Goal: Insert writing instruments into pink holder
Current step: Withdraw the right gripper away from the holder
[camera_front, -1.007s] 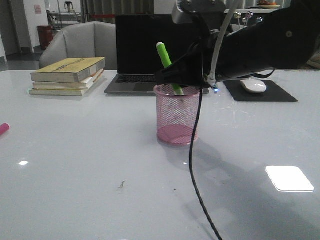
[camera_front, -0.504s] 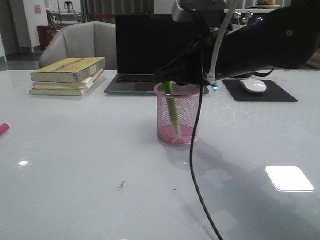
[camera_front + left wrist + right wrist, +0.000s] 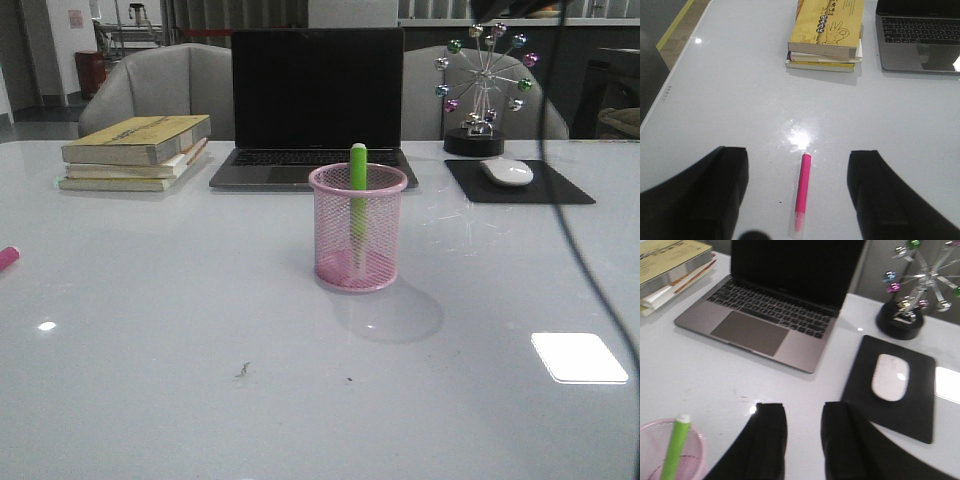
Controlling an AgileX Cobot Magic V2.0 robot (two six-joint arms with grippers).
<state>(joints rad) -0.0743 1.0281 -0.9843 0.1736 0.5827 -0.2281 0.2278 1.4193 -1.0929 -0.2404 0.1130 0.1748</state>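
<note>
Centrally on the white table (image 3: 150, 330), in front of the laptop (image 3: 315, 100), stands the pink holder (image 3: 358, 228). It contains the green pen (image 3: 357, 190), upright, cap end projecting above the rim. The pink pen (image 3: 802, 191) lies flat on the table well below the left gripper (image 3: 797, 192) fingers, which are wide apart and not touching it; the front view cuts this pen off at the left edge. The right gripper (image 3: 804, 440) hangs above the table near the holder, jaws slightly apart, holding nothing. Books (image 3: 135, 150), mouse (image 3: 507, 171) and mouse pad (image 3: 520, 185) lie behind.
</note>
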